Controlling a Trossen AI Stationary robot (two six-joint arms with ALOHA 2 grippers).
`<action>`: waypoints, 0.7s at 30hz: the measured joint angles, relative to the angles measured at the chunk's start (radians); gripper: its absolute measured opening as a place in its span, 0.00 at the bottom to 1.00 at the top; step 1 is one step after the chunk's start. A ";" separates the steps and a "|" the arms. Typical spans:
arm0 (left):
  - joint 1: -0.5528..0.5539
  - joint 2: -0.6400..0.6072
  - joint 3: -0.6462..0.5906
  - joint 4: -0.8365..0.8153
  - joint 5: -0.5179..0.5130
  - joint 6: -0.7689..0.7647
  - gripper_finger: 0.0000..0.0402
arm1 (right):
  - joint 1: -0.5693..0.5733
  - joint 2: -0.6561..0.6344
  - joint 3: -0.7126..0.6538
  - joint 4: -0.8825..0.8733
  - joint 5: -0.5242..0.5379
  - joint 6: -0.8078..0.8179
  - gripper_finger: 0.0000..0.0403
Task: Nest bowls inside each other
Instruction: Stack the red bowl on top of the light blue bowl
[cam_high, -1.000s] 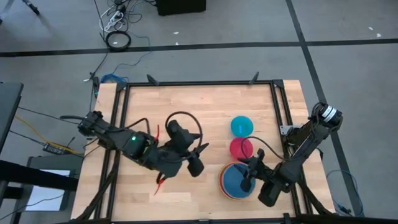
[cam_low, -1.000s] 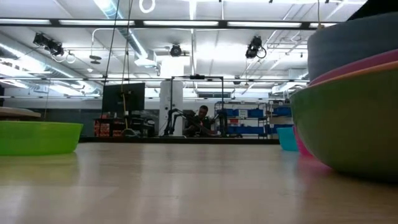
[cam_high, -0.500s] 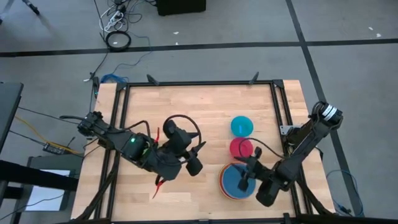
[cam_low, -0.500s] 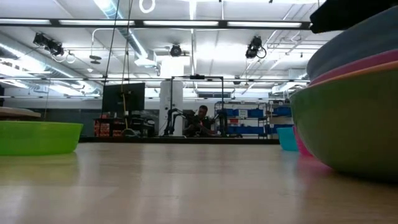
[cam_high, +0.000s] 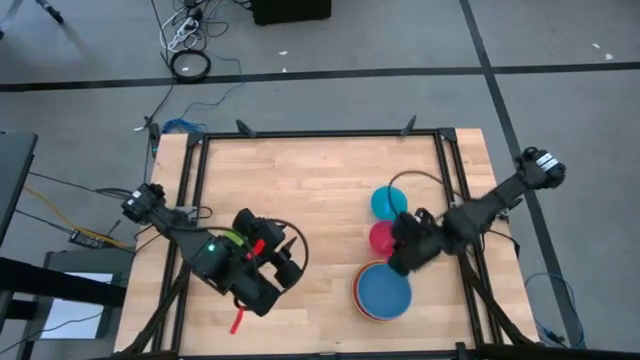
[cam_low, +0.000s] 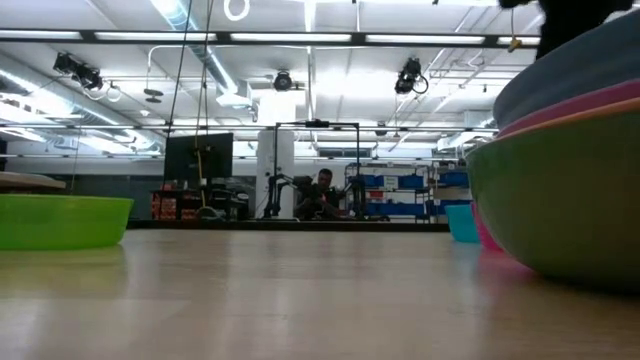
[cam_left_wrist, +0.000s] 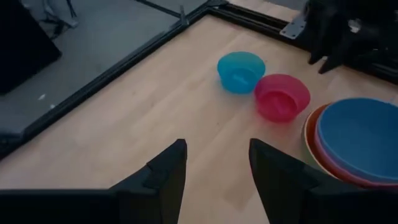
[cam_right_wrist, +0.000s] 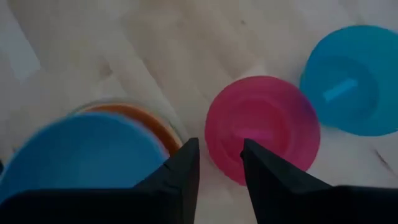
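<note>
Right hand (cam_right_wrist: 217, 163) above glossy magenta-red bowl (cam_right_wrist: 264, 124)

You see a stack at the high view's lower right: blue bowl (cam_high: 384, 291) nested in pink, orange (cam_left_wrist: 309, 129) and dull green (cam_low: 560, 190). Just above it sits the magenta-red bowl (cam_high: 383, 237), then the cyan bowl (cam_high: 385, 203); all 3 upright. The lime green bowl (cam_low: 60, 220) stands apart, at the low view's left.

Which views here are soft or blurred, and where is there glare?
Right wrist view: the blue bowl and the wood are smeared; the magenta bowl is soft. Low view: the green bowl wall looms close; ceiling strip lights glare. Left wrist view: fairly sharp on the cyan bowl. High view: evenly lit, no strong shadows.
</note>
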 joint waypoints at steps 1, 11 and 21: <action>-0.002 -0.002 -0.017 0.005 -0.002 -0.016 0.45 | -0.028 -0.002 0.000 -0.003 -0.030 -0.009 0.28; -0.010 0.000 -0.116 0.004 -0.002 -0.104 0.45 | -0.211 0.089 0.000 0.092 -0.205 -0.145 0.38; -0.010 0.000 -0.156 0.002 -0.010 -0.119 0.45 | -0.265 0.254 0.000 0.186 -0.235 -0.134 0.44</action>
